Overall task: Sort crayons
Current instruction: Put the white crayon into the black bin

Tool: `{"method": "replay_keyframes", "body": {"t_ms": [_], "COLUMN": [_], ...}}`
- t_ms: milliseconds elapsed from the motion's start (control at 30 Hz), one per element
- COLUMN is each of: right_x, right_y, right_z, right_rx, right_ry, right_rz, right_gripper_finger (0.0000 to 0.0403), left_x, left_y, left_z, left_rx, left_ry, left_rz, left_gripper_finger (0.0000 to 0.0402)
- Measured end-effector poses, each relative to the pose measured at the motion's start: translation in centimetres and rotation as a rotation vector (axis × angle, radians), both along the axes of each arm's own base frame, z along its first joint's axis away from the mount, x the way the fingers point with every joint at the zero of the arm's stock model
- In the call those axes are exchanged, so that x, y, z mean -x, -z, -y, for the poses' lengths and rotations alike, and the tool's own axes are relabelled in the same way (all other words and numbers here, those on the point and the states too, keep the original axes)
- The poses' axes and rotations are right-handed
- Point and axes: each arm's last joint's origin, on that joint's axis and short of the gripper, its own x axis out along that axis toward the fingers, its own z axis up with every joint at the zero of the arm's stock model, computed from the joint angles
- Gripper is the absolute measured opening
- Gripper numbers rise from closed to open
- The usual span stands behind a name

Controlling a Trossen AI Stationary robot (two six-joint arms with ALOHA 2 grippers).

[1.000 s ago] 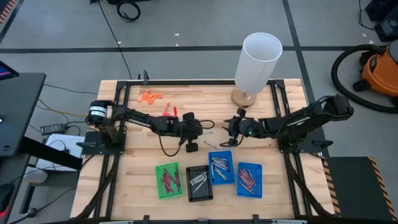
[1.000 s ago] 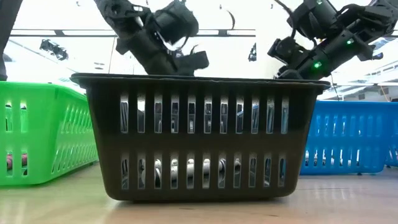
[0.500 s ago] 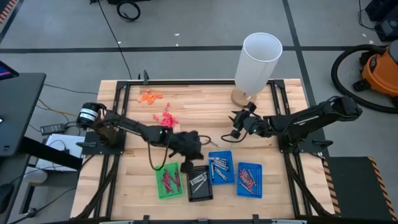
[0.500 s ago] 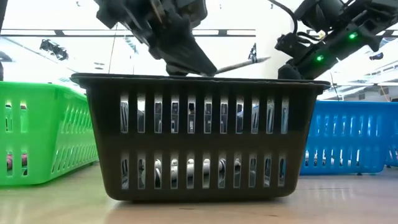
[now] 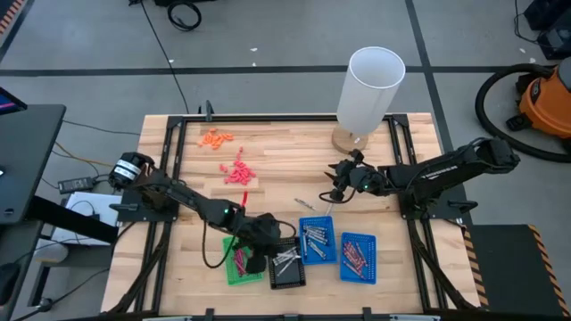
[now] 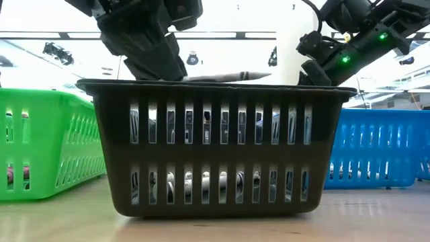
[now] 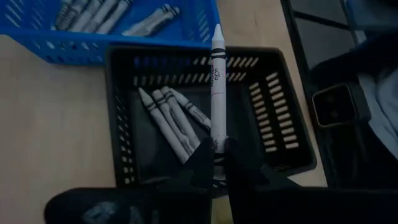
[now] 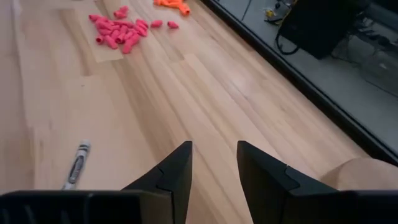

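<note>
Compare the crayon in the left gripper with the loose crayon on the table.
The held crayon is clamped in the left gripper above the black basket; the loose crayon lies flat on the bare table, untouched, ahead of the open right gripper. Both are silvery grey, paper-wrapped sticks.

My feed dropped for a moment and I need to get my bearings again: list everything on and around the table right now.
Black basket: one, front centre, a few grey crayons inside.
Green basket: one, next to the black one, dark red crayons inside.
Blue baskets: two, one with grey crayons, one with red crayons.
Loose crayon: one, grey, on the bare wood.
Pink bits: a cluster, mid-table.
Orange bits: a cluster, far left corner.
White tube: one, upright on a round wooden base, far edge.
Orange vacuum: one, on the floor.
Left gripper: over the black basket, jaws shut on a grey crayon.
Right gripper: jaws open, empty, mid-table.
</note>
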Motion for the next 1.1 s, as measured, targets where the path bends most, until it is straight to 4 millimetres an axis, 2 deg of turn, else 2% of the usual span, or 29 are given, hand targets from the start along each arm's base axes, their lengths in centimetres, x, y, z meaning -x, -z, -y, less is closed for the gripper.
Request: {"method": "replay_keyframes", "body": {"t_ms": [167,467,667,767,867,1000,1100], "right_x": [-0.2,-0.2,-0.2,-0.2,-0.1,-0.1,-0.1], "right_y": [-0.1,0.1,0.1,0.1,0.2,0.3,0.3], "right_z": [-0.1,-0.1,-0.1,-0.2,-0.2,-0.2,-0.2], "right_rx": [-0.018,-0.017,-0.019,-0.029,-0.031,-0.025,-0.019], "right_ry": [-0.028,-0.034,-0.045,-0.06,-0.063,-0.068,-0.071], "right_rz": [0.016,0.005,0.002,-0.005,-0.018,-0.03,-0.034], "right_gripper_finger": [0.0134,0.0134,0.0133,0.0133,0.0133,0.0133,0.0132], "left_x": [-0.1,-2.3,-3.7,-4.2,-4.1,-4.1,-4.5], "left_y": [0.8,0.8,-0.4,-1.0,-1.0,-1.2,-2.7], "left_z": [0.2,1.1,1.5,1.6,1.5,1.7,1.9], "left_rx": [-0.023,-0.163,-0.293,-0.334,-0.341,-0.289,-0.249], "left_ry": [0.019,0.11,0.221,0.224,0.224,0.26,0.282], "left_rz": [-0.018,-0.187,-0.198,-0.171,-0.175,-0.188,-0.178], "left_gripper_finger": [0.0025,0.0025,0.0025,0.0027,0.0048,0.0099,0.0126]}}
